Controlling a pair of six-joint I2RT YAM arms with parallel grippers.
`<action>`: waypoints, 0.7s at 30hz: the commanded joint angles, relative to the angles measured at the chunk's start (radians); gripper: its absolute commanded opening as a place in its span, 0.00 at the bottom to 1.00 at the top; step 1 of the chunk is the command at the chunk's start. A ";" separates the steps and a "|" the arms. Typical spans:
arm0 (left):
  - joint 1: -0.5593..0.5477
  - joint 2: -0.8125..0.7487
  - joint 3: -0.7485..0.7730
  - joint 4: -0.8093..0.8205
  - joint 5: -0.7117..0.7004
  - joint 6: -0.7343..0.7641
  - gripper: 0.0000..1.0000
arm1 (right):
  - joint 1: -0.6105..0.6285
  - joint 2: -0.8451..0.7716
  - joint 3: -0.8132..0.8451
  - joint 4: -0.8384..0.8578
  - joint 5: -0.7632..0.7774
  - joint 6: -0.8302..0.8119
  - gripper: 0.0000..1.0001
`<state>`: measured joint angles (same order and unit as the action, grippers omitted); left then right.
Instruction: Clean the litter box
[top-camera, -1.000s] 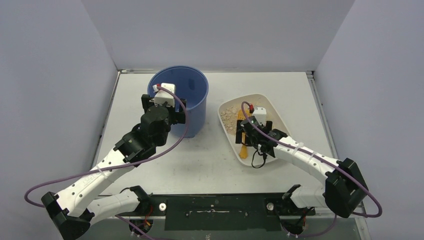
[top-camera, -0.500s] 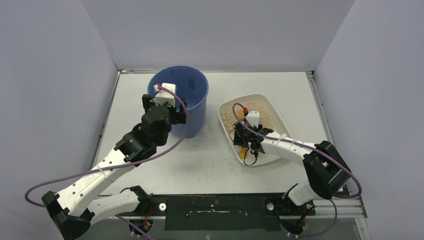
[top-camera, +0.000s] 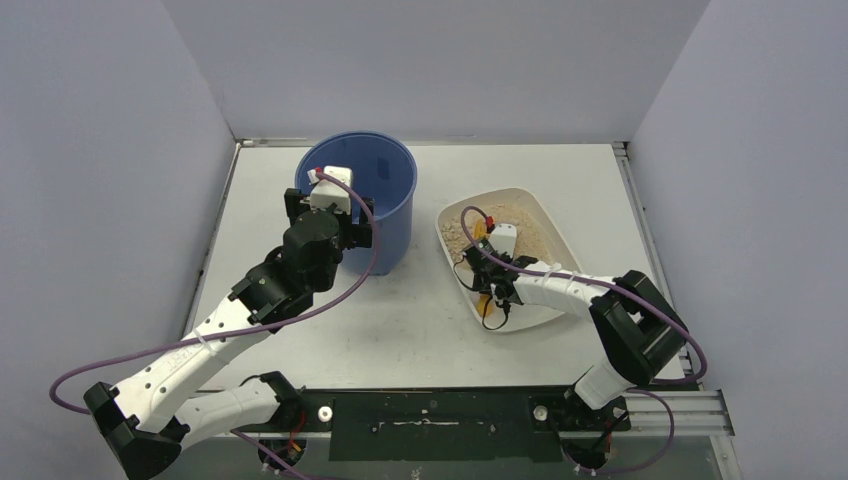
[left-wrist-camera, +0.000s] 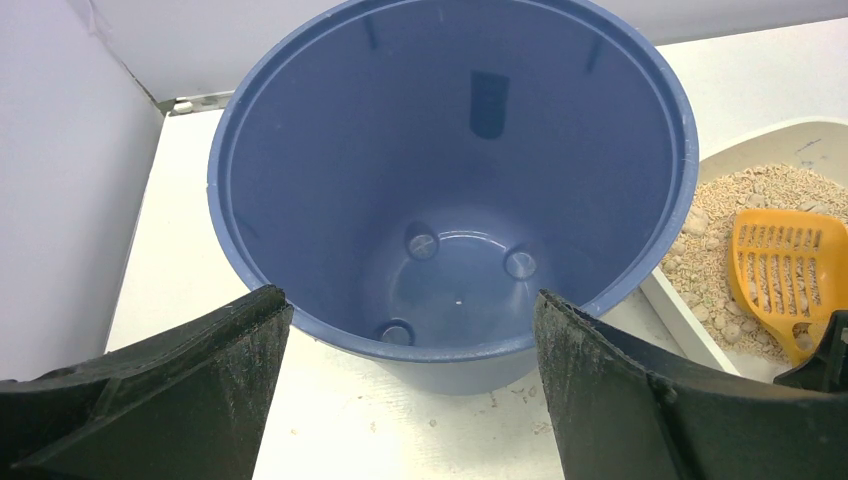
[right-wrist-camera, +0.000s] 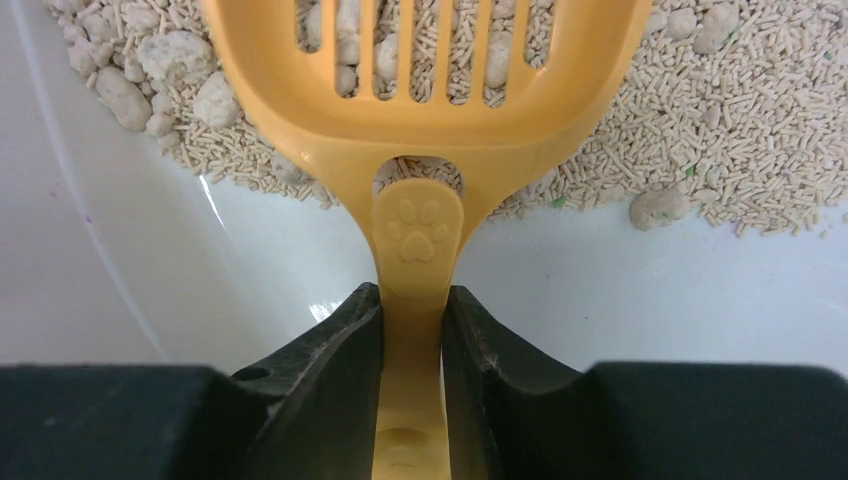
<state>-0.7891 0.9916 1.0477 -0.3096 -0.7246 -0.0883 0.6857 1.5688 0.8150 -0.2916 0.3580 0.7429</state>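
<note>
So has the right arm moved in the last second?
Yes. Seen from above, its end effector slid slightly left across the litter box, toward the bucket side, and its elbow swung inward. It now grips the scoop.

The scoop (right-wrist-camera: 420, 140) runs off the right wrist view's top and bottom edges; from above, the right arm (top-camera: 560, 288) covers most of it. The left wrist view crops the litter box (left-wrist-camera: 695, 325).

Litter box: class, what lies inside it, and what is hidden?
Inside the litter box lie tan pellets, pale clumps and a yellow scoop, handle pinched by the right gripper. Litter beneath the scoop shows only through its slots.
</note>
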 joint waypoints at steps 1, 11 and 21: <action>0.003 -0.003 0.005 0.046 -0.001 0.013 0.88 | -0.008 -0.041 0.007 0.031 0.053 0.025 0.22; 0.002 0.005 0.004 0.048 -0.001 0.012 0.88 | -0.006 -0.184 -0.029 0.017 0.108 -0.027 0.00; 0.001 0.011 0.027 0.028 0.039 -0.017 0.89 | -0.006 -0.394 -0.069 0.015 0.152 -0.195 0.00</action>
<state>-0.7891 1.0142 1.0473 -0.3107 -0.7105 -0.0925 0.6804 1.2793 0.7620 -0.3073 0.4816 0.6369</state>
